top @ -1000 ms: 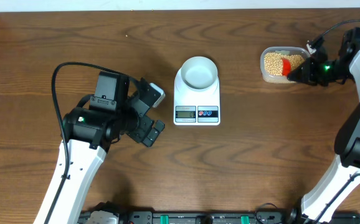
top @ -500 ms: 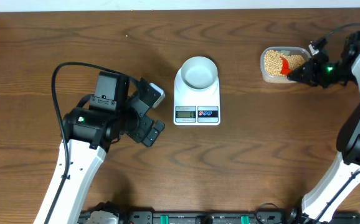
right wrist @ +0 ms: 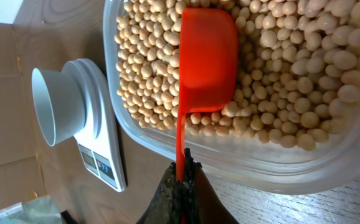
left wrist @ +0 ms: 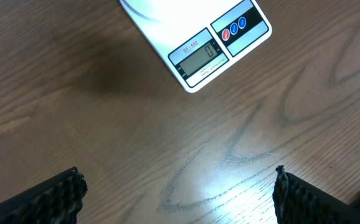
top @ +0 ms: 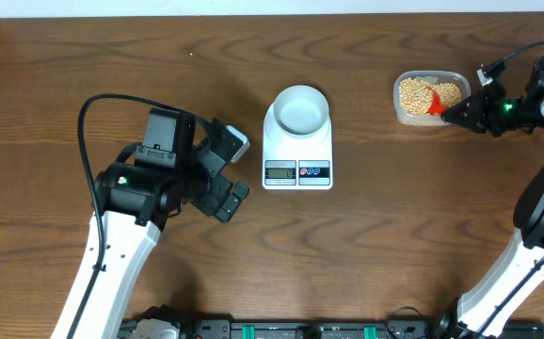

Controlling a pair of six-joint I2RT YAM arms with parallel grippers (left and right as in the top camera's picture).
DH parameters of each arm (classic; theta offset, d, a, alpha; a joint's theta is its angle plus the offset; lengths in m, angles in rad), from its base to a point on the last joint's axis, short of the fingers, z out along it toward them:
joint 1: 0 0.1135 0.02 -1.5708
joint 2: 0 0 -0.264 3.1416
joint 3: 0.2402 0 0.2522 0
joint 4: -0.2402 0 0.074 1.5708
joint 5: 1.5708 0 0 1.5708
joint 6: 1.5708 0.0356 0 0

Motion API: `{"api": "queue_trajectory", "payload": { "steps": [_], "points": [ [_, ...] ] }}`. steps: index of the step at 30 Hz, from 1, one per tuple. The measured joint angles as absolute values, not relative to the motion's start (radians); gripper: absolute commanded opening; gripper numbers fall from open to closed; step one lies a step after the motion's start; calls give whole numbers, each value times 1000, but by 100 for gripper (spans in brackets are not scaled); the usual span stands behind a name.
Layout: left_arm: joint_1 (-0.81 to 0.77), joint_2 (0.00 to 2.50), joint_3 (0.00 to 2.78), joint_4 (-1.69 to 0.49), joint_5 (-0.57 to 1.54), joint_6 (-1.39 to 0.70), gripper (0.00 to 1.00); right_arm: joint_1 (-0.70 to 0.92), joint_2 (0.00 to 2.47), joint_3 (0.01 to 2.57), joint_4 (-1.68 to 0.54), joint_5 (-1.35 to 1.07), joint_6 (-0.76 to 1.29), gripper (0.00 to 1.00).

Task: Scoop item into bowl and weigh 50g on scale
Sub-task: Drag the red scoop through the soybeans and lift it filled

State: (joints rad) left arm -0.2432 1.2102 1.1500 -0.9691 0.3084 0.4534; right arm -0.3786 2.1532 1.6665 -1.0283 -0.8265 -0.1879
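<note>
The beans lie heaped in a clear plastic tub at the far right; they fill the right wrist view. My right gripper is shut on the handle of a red scoop, whose cup rests among the beans and looks empty. The pale blue-white bowl stands empty on the white scale; both show in the right wrist view, bowl and scale. My left gripper is open and empty left of the scale, whose display reads 0.
The tub's rim lies between my right gripper and the beans. A black cable loops over the left arm. Bare wooden table lies between scale and tub.
My right gripper has drawn back to the right with the scoop, pulling its cup toward the tub's right side. The left arm, bowl and scale have not moved.
</note>
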Motion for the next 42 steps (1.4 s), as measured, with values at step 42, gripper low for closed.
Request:
{"api": "queue_trajectory", "payload": {
  "steps": [42],
  "points": [
    [-243, 1210, 1150, -969, 308, 453, 98, -468, 2201, 1654, -964, -1131, -162, 1]
  ]
}}
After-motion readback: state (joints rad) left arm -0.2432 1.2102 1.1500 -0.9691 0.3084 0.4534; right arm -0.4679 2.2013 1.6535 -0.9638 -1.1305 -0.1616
